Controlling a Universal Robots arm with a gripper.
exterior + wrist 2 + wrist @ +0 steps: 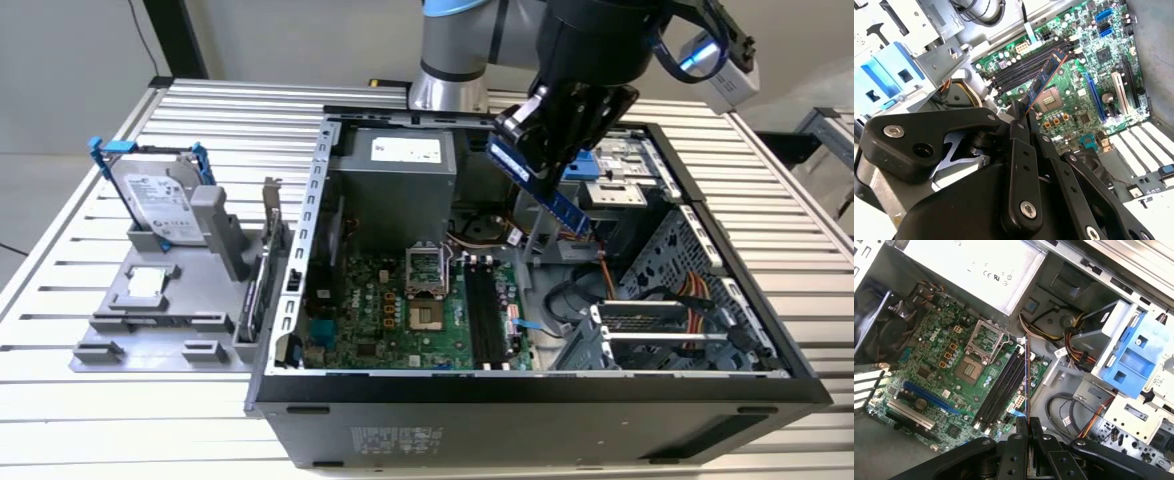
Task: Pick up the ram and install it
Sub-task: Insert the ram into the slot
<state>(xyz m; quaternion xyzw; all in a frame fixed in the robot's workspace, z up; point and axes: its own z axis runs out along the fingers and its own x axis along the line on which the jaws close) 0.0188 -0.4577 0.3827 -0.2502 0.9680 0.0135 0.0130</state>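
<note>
Ram (pixel 545 190) is gripped near its middle by the gripper (pixel 525 150), jaws closed tight on the thin stick. It is held tilted, in mid-air, above the open PC case (pixel 534 386), near the blue drive bay (pixel 583 166). In both wrist views one end is seen pointing twd the black mem slots (pixel 1001 390) on the mobo (pixel 387 320), not touching them. Hard drive (pixel 160 205) is parked on the gray stand outside the case.
</note>
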